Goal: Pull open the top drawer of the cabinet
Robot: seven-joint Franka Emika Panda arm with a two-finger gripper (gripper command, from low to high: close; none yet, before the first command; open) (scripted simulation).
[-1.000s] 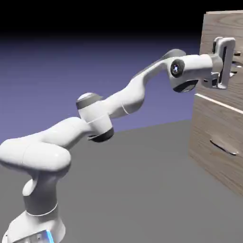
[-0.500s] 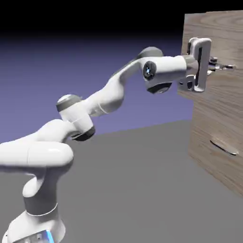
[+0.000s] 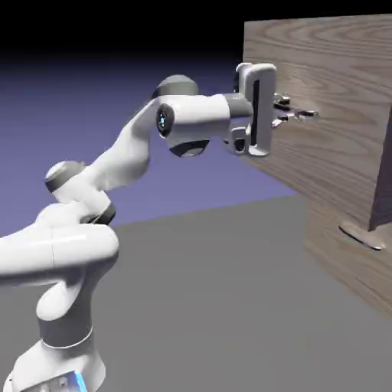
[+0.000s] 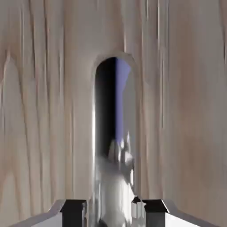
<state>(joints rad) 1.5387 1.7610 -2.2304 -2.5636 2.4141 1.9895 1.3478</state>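
While pulled well out from the tall brown-grey wood-grain cabinet [image 3: 348, 253], sits proud above the lower drawer front: the upper wood-grain top drawer [image 3: 321, 107]. At its slim shiny bar handle [image 4: 116, 146], the white arm's two-finger gripper [image 3: 295, 111]. Fingers [image 4: 73, 208] flank the bar, slightly parted; grip cannot be told.

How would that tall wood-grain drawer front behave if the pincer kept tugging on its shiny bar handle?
The upper wood-grain drawer front already stands well out from the light wood-grain cabinet, so it probably slides straight, not tipping. It looks like a rigid board, unlikely to flex. Its slim silver bar handle looks polished, so the white robot's pincer might slip on it.
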